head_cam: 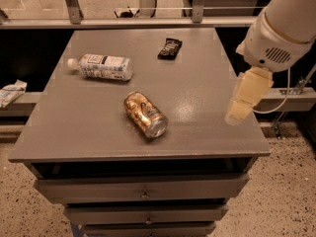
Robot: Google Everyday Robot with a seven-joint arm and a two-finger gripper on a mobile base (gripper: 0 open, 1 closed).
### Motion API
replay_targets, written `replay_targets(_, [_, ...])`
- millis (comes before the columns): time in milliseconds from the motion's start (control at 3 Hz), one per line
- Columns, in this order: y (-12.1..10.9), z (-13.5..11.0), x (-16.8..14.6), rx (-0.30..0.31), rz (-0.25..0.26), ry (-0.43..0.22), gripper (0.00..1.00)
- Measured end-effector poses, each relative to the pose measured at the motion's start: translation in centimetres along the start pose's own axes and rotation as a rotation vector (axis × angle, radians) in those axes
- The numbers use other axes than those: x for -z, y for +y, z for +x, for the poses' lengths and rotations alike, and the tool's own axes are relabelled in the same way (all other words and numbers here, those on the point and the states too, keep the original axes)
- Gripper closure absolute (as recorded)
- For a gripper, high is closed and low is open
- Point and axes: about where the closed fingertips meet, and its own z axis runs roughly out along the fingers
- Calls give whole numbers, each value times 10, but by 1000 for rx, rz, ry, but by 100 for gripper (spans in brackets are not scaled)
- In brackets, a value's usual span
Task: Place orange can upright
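The orange can (144, 114) lies on its side near the middle of the grey table (202, 78). Its silver end faces the front right. My gripper (241, 104) hangs from the white arm at the right. It is above the table's right edge, well to the right of the can and apart from it. It holds nothing that I can see.
A clear plastic bottle (103, 66) with a white label lies on its side at the back left. A black packet (170, 49) lies at the back middle. Drawers (143, 187) run below the tabletop. A white wrapper (11, 92) lies on a ledge at the left.
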Motion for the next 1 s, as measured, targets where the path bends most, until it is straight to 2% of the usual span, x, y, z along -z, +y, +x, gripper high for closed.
replay_targets(667, [-9,-60,-43,-131,-34,-27,0])
replay_targets(1000, [-6,-90,-61,-194,-60,-33,0])
